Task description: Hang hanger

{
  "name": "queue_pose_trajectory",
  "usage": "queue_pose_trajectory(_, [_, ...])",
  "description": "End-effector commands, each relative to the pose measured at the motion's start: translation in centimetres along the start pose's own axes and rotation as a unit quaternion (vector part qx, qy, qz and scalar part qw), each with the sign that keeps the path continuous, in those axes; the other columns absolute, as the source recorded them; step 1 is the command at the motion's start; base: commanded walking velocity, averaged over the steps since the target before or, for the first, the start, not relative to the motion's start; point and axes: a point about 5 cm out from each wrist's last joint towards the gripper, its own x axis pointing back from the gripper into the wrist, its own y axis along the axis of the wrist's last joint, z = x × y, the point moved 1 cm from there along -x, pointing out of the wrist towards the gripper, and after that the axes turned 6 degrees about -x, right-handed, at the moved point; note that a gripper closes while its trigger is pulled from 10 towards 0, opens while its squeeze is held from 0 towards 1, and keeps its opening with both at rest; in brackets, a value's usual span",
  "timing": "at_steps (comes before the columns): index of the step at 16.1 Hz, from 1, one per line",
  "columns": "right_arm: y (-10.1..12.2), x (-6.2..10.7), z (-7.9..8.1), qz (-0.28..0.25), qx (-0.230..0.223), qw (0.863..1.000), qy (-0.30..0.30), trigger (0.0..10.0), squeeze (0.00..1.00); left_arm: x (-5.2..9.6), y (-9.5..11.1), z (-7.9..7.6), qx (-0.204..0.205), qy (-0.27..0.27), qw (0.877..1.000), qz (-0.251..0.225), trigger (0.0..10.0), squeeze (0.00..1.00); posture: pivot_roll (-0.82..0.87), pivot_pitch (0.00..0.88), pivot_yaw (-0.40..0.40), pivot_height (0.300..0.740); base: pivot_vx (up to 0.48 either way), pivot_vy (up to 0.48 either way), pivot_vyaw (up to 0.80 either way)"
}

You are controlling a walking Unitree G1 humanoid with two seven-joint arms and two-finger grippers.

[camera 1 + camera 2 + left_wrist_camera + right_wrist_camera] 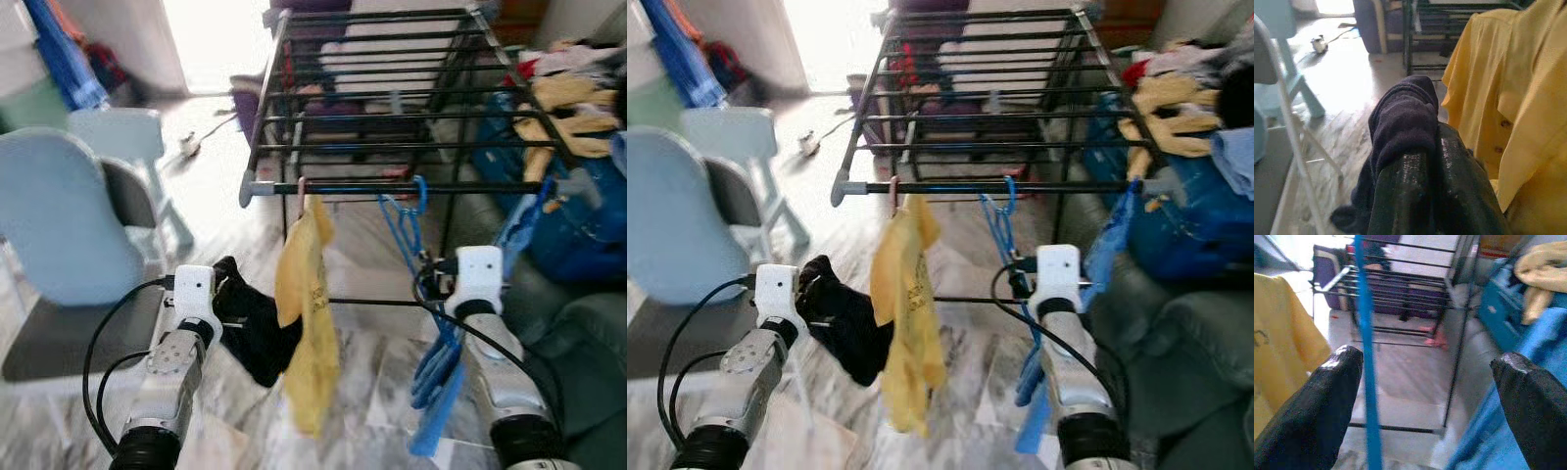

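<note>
Blue hanger [404,220] hooked over the near rail of a black drying rack [372,108], carrying a blue garment [441,377] that drapes down beside the right arm. In the right wrist view, the hanger's thin blue bar [1366,357] running between the two black fingertips [1327,406], just beside one and well apart from the other, touching neither. Right gripper [1422,401] spread wide, gripping nothing, raised in front of the rack's lower crossbar with the silver forearm angled up and forward and its black cable looping at the wrist.

Left gripper [1435,196] pinched on a dark cloth [250,318], fingers narrow with the fabric bunched over and between them; left forearm angled up toward a yellow shirt [306,313] hanging from the same rail on a pinkish hook. Yellow shirt just beside the dark cloth; buttons visible along its front in the left wrist view.

A dark mark on the yellow fabric in the right wrist view too blurred to read; no other writing legible.

Pale blue chair [59,215] off to the robot's left on the marble floor [372,411]; heap of clothes [573,98] at the right.
</note>
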Motion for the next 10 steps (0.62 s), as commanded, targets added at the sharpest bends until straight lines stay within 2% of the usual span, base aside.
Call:
queue_pose_trajectory(1, [0.05, -0.21, 0.18, 0.006, -0.005, 1.000, 0.009, 10.0, 0.00, -0.05, 0.65, 0.70, 0.008, 0.009, 1.000, -0.012, 10.0, 0.00, -0.11, 0.000, 0.047, 0.740, 0.000, 0.000, 0.00])
queue_pose_trajectory(2, [0.05, -0.21, 0.22, 0.007, -0.005, 1.000, 0.011, 10.0, 0.00, -0.04, 0.65, 0.73, 0.011, 0.010, 1.000, -0.011, 10.0, 0.00, -0.11, 0.000, 0.047, 0.740, 0.000, 0.000, 0.00])
queue_pose_trajectory(5, [-0.03, -0.18, 0.24, 0.011, -0.006, 1.000, 0.015, 10.0, 0.00, -0.07, 0.68, 0.64, 0.013, 0.006, 1.000, -0.012, 10.0, 0.00, -0.11, 0.000, 0.047, 0.740, 0.266, 0.246, 0.00])
queue_pose_trajectory(8, [-0.16, -0.15, 0.20, 0.016, -0.010, 1.000, 0.018, 10.0, 0.00, -0.21, 0.66, 0.57, 0.018, 0.003, 1.000, -0.007, 10.0, 0.00, -0.12, 0.000, 0.050, 0.740, 0.274, 0.396, 0.00])
queue_pose_trajectory(10, [-0.23, -0.10, 0.16, 0.018, -0.012, 1.000, 0.018, 10.0, 0.00, -0.21, 0.63, 0.54, 0.020, 0.001, 1.000, -0.005, 10.0, 0.00, -0.12, 0.000, 0.051, 0.740, 0.000, 0.431, 0.00])
